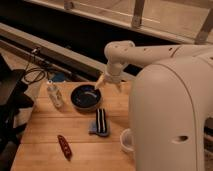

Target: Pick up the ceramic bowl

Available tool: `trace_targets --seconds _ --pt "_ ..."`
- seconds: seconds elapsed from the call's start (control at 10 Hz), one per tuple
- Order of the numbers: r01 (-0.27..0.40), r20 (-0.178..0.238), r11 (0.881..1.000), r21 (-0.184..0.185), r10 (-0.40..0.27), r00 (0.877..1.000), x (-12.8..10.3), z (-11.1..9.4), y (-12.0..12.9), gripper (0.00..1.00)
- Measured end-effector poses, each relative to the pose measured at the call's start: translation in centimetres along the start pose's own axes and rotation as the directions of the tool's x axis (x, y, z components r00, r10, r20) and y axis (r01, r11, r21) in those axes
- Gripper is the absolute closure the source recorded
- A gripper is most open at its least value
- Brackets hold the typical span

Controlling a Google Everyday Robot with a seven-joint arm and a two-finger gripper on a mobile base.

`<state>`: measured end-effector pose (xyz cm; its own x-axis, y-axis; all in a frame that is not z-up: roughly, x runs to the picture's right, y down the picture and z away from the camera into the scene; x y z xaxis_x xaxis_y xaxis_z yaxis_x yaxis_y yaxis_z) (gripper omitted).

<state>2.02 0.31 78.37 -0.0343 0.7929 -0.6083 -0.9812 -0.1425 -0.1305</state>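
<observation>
The ceramic bowl (86, 96) sits on the wooden table (45, 125), towards its far edge. The gripper (109, 82) hangs well above the table, near the bowl's right side, its fingers (100, 82) spread apart and holding nothing. Left of the bowl stands a small clear bottle (54, 94). Nearer than the bowl lie a dark striped block (101, 121), a red object (64, 146) (hard to name) and a white cup (128, 140)

Glossy navy-black ceramic bowl (86, 96); cream-white gripper (108, 84) well above the table, near its right side; table (45, 131) pale wood grain; striped item (101, 121) black and grey-blue; slim object (64, 146) red; cup (127, 140) translucent white
</observation>
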Motion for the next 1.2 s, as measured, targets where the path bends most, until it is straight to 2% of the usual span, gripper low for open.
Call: trace_targets --seconds 0.8,1.2 --pt "0.028 -0.018 1.000 -0.012 -0.029 0.999 -1.7 1.5 1.8 0.20" --pt "0.029 -0.024 0.999 -0.024 -0.029 0.999 -2.7 3.2 2.2 0.20"
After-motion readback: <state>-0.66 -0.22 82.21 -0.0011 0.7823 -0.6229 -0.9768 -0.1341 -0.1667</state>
